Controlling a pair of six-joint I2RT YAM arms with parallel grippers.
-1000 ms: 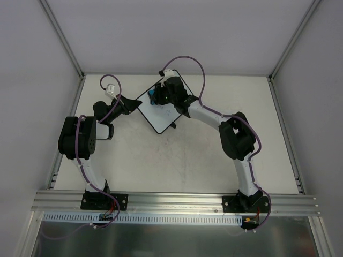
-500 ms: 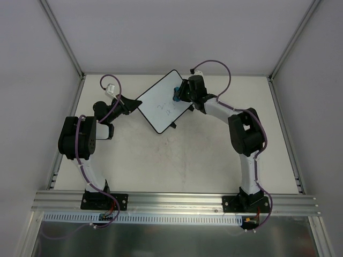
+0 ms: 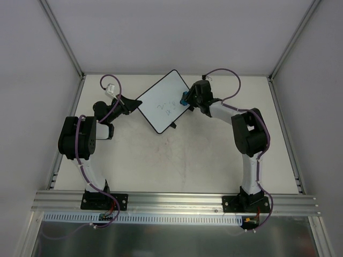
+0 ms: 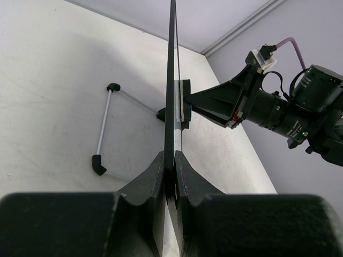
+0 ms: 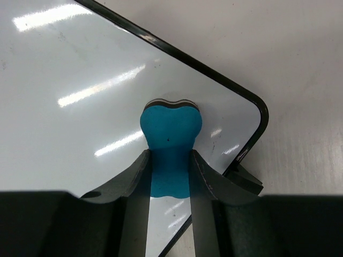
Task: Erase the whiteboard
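The whiteboard (image 3: 163,101) is a white board with a black frame, turned diagonally at the back of the table, with faint dark scribbles near its middle. My left gripper (image 3: 133,104) is shut on its left edge, seen edge-on in the left wrist view (image 4: 171,112). My right gripper (image 3: 186,99) is shut on a blue eraser (image 5: 170,142) and presses it on the board (image 5: 80,107) near its right corner. The eraser also shows in the left wrist view (image 4: 185,100).
The board's wire stand with black feet (image 4: 104,128) rests on the table behind it. The cell's walls and metal frame posts (image 3: 64,40) close in the back and sides. A metal rail (image 3: 171,201) runs along the near edge.
My right gripper has slid the blue eraser across the board from its upper left part to its right corner. The left arm and the board have stayed still.
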